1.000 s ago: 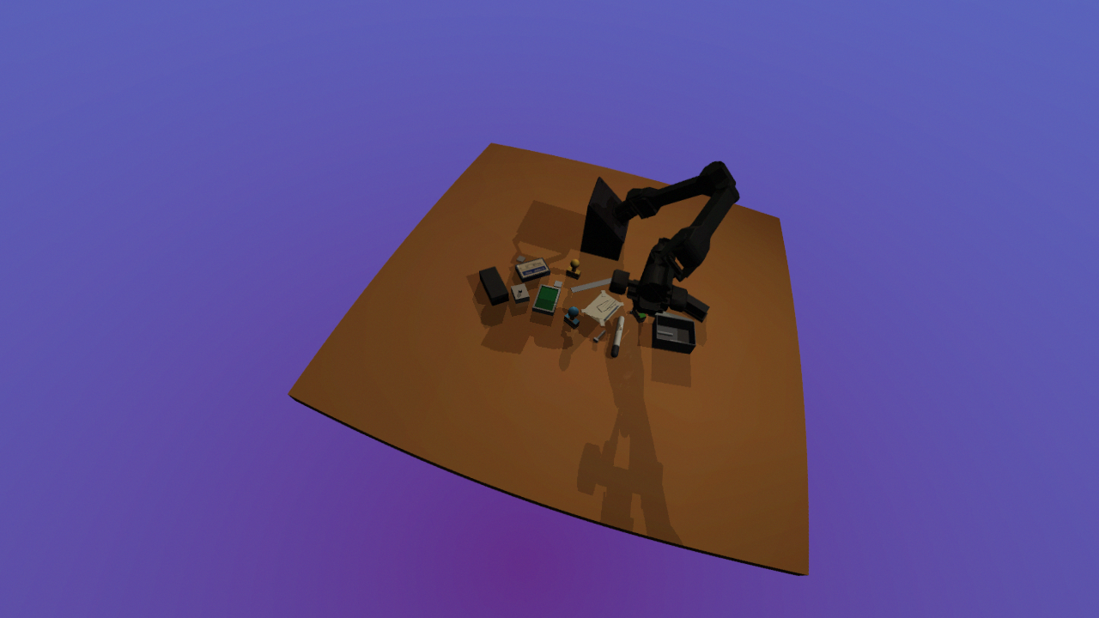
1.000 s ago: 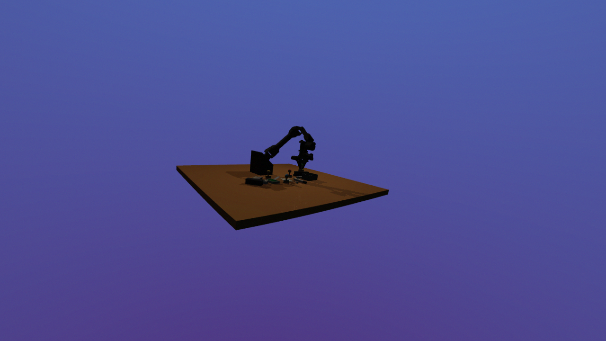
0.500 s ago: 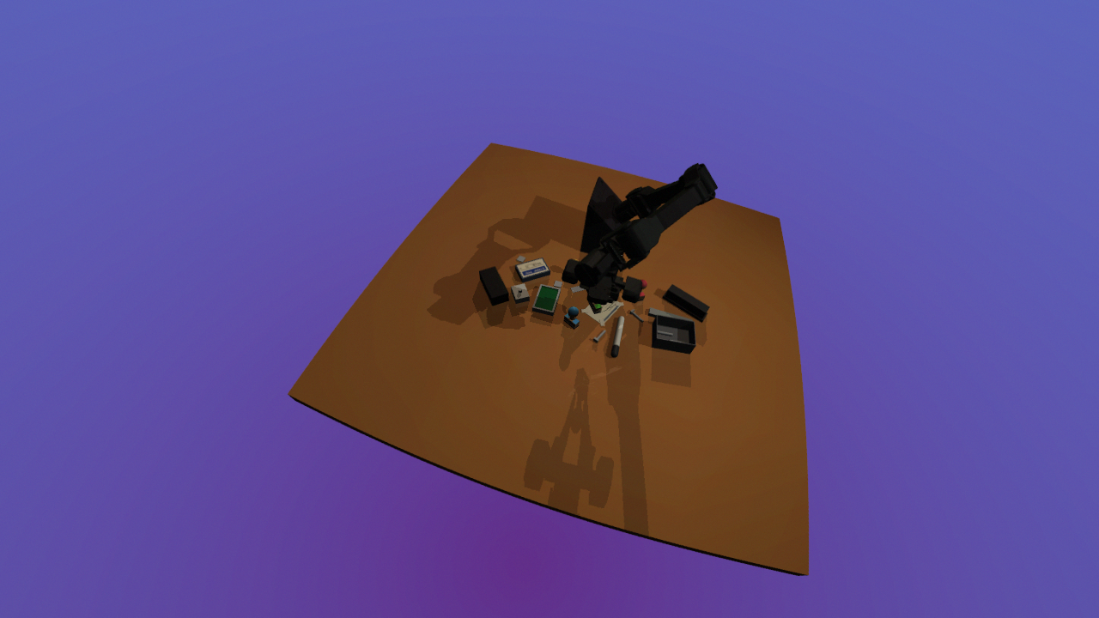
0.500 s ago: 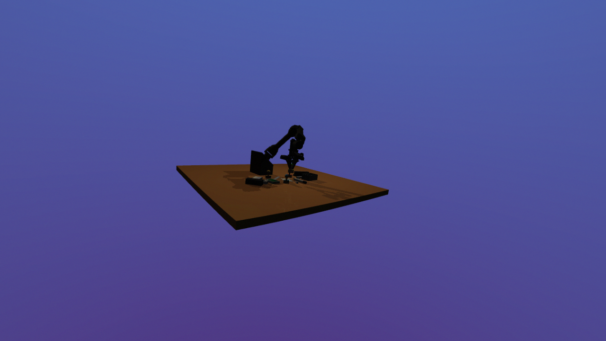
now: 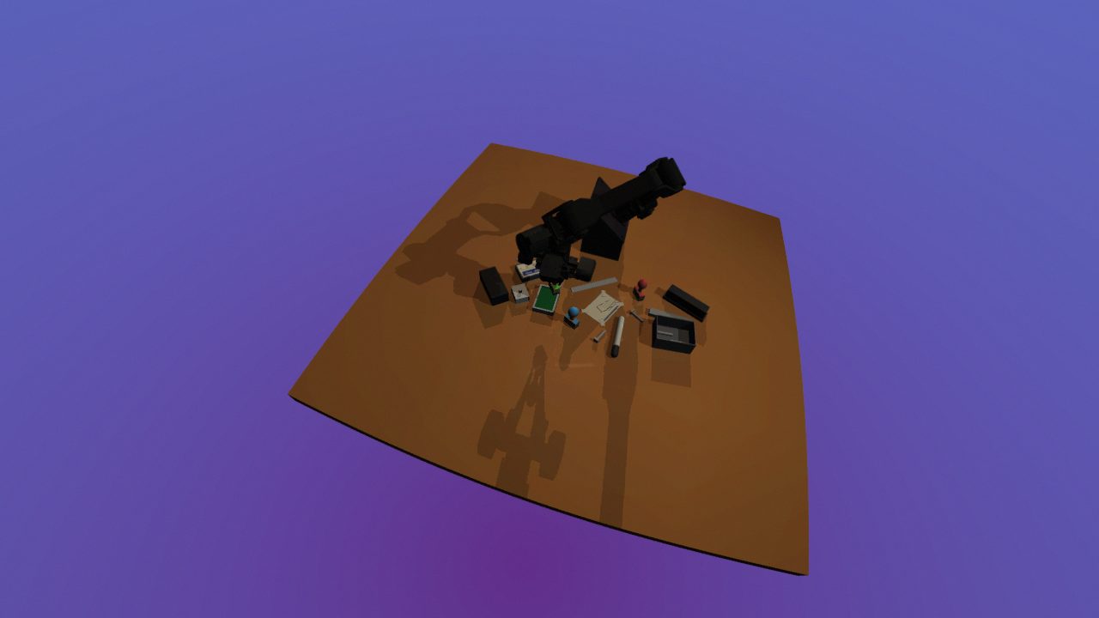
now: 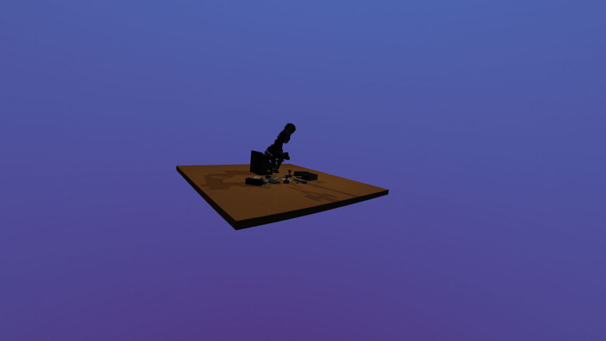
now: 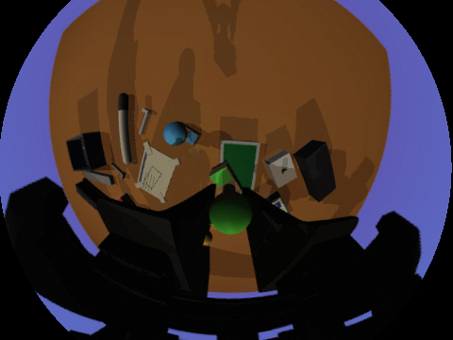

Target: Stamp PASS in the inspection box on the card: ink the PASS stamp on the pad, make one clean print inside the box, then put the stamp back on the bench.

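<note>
My gripper (image 5: 555,282) (image 6: 276,169) (image 7: 228,190) is shut on the green stamp (image 5: 555,289) (image 7: 230,214), with its round green knob between the fingers and its base pointing down. In the wrist view the base overlaps the near left part of the green ink pad (image 5: 546,298) (image 7: 246,158); the stamp appears held above bench level, and the exact gap is hard to tell. The cream card (image 5: 593,309) (image 7: 164,165) lies left of the pad in the wrist view, with a box outline and several dark lines on it. The stamp's underside is hidden.
A blue stamp (image 5: 573,312) (image 7: 175,133) stands between pad and card. A red stamp (image 5: 641,284), a marker (image 5: 617,331) (image 7: 124,132) and an open dark bin (image 5: 673,346) are beyond the card from the pad. A white block (image 7: 283,172) and a black block (image 5: 493,286) (image 7: 315,167) lie right of the pad in the wrist view.
</note>
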Tool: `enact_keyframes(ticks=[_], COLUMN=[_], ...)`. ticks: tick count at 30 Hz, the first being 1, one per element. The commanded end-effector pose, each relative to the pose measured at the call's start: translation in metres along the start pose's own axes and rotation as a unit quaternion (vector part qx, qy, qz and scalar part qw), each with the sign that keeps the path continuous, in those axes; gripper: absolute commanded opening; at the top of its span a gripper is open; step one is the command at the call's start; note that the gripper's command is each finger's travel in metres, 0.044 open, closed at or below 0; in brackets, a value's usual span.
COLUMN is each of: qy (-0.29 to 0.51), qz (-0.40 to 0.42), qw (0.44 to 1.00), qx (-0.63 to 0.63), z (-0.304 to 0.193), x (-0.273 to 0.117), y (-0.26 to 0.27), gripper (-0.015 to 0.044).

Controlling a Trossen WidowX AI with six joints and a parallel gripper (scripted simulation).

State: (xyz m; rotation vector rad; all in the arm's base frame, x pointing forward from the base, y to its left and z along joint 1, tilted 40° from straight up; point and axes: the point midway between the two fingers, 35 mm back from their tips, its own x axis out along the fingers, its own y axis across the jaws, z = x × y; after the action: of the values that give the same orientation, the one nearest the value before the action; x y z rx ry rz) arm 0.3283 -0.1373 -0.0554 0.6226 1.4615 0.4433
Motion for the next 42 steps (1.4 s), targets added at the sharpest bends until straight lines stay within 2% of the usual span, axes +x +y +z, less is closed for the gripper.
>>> enact_keyframes(ticks=[1,42], qy=[-0.002,-0.002], qz=[0.001,0.002], qw=[1.0,1.0], qx=[-0.004,-0.004], z=[-0.006,-0.005], x=[-0.001,0.024], y=[-0.019,-0.019], gripper=[0.0,0.0])
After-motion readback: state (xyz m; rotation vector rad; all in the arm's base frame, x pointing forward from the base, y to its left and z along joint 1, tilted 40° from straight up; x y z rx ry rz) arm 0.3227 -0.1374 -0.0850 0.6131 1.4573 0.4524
